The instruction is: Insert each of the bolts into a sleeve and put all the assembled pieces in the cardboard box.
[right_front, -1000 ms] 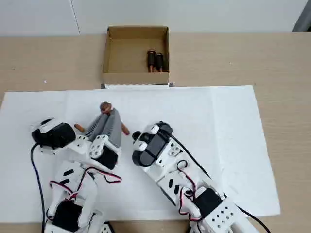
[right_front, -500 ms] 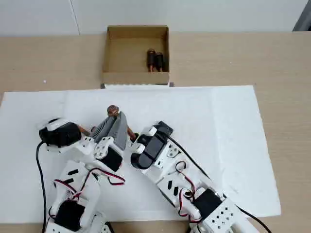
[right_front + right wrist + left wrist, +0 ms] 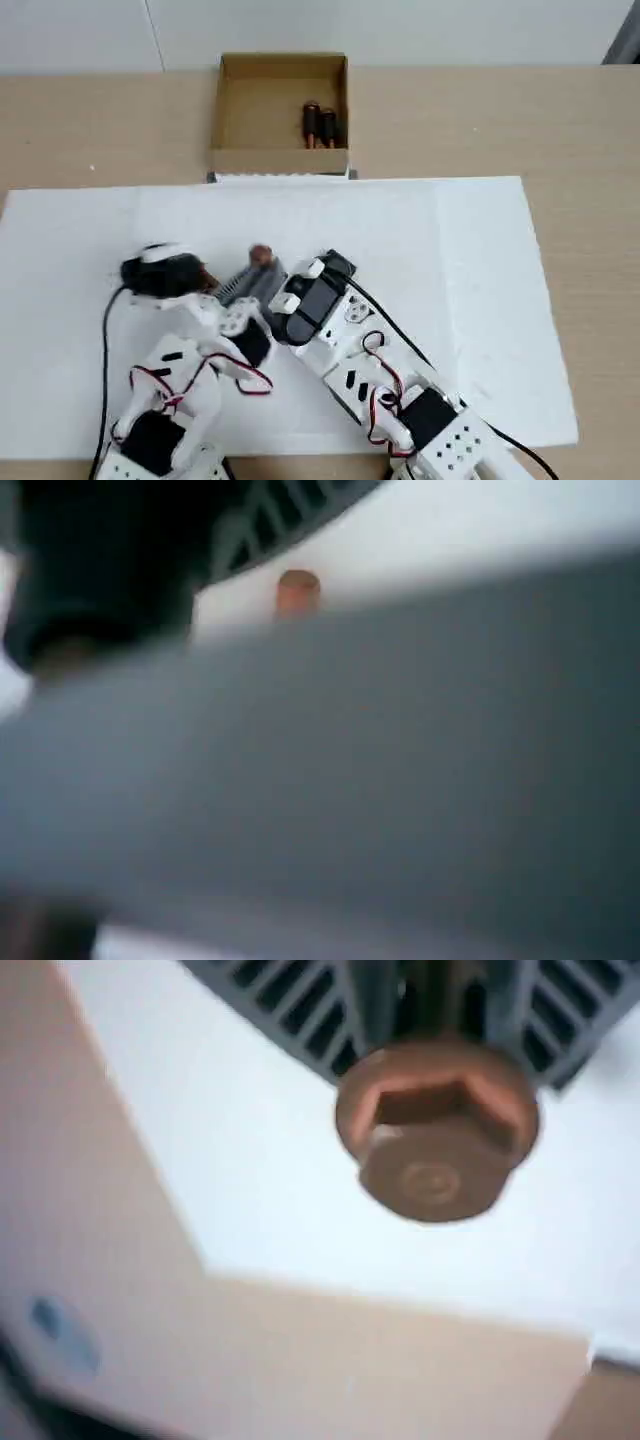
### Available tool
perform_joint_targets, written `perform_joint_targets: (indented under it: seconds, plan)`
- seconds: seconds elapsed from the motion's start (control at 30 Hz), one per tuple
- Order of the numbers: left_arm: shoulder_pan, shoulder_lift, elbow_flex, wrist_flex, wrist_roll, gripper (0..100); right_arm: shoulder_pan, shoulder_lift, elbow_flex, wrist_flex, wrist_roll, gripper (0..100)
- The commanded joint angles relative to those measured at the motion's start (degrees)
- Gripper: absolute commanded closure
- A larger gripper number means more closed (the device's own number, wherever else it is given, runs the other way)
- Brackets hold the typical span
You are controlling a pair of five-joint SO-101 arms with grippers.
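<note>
My left gripper [image 3: 260,270] is shut on a brown hex-head bolt [image 3: 262,254], head pointing toward the box. In the left wrist view the bolt head [image 3: 435,1130] sticks out between the grey ribbed fingers [image 3: 290,1000]. My right gripper [image 3: 285,298] sits just right of it, almost touching, its tip hidden under its own wrist. One grey finger [image 3: 400,760] blurs across the right wrist view, and a small brown piece [image 3: 297,592] shows beyond it. The cardboard box [image 3: 228,110] stands at the back with two assembled pieces [image 3: 319,125] inside.
A white sheet [image 3: 450,260] covers the table's front part, with bare wood [image 3: 500,120] around it. The box's front wall meets the sheet's far edge. The sheet's right half lies bare.
My left arm has swung to the right with the bolt, bringing it close against the right gripper. The right arm has barely moved.
</note>
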Motion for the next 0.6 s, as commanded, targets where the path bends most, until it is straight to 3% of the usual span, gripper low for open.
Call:
perform_joint_targets:
  seconds: [0.0, 0.3, 0.47, 0.57]
  plan:
    - [1.23, -0.44, -0.66, 5.1, -2.46, 100, -0.31, -0.57, -3.25, -1.71, 0.62, 99.5]
    - [0.79, -0.44, -0.66, 9.67, -3.16, 98, -0.31, -0.57, -2.99, -1.71, 0.62, 99.5]
    - [0.7, -0.44, -0.84, 9.67, -5.1, 79, -0.31, -0.57, -2.99, -1.71, 0.62, 99.5]
    - [-0.18, -0.44, -3.03, 9.93, -5.1, 78, -0.31, -0.57, -2.9, -1.71, 0.62, 99.5]
